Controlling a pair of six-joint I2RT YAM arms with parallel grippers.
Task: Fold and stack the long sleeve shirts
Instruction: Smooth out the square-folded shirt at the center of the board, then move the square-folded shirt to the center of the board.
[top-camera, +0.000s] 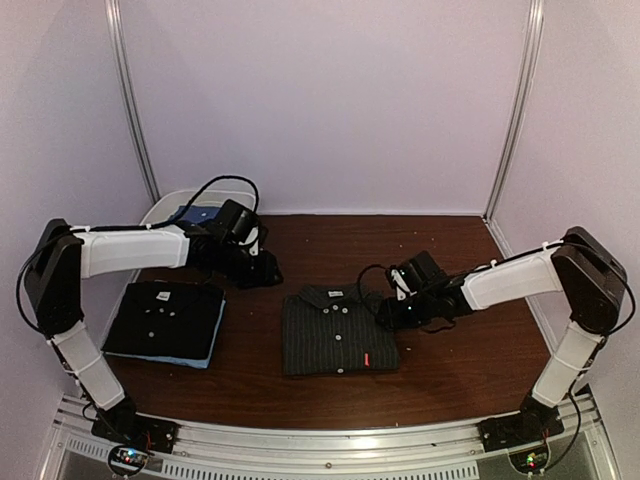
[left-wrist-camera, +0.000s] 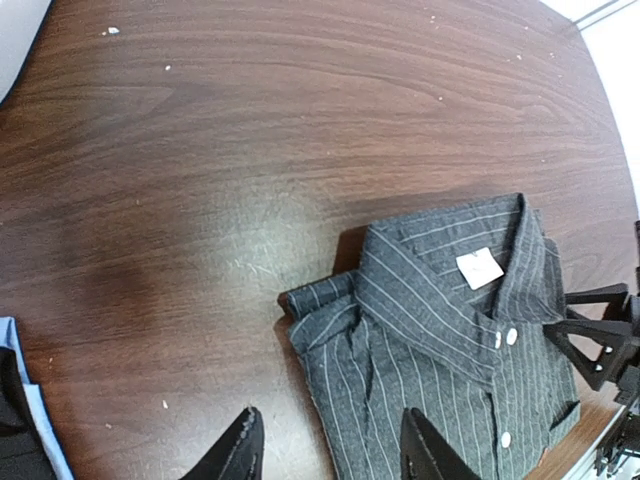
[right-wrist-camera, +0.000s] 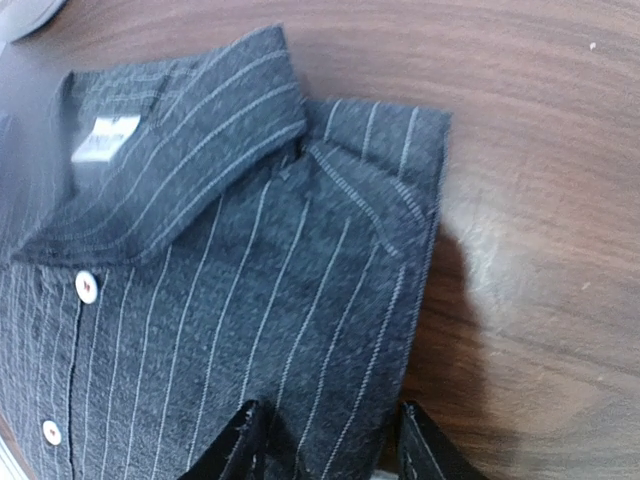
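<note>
Two open, empty claws flank the folded pinstriped shirt (top-camera: 338, 332), collar toward 12 o'clock, at the counter (top-camera: 455, 365) centre: right claw (top-camera: 387, 312) nearer, over its 2 o'clock edge, left claw (top-camera: 265, 272) off its 10 o'clock.

Left wrist view: left gripper (left-wrist-camera: 330, 425) shows fingertips (left-wrist-camera: 240, 450) only, the rest lies below the bottom edge. Pinstriped shirt (left-wrist-camera: 440, 330) runs off that edge too. Right gripper (left-wrist-camera: 572, 318) clipped by the right edge.

Right wrist view: shirt cut at left and bottom. Collar label (right-wrist-camera: 105, 138) blurred, print unreadable.

Top view: white tub (top-camera: 160, 212) partly behind left arm (top-camera: 130, 250), blue cloth (top-camera: 195, 213) in it mostly covered. Light blue shirt (top-camera: 205, 360) shows only an edge under black shirt (top-camera: 165, 318). Red tag (top-camera: 367, 359) too small to read.
</note>
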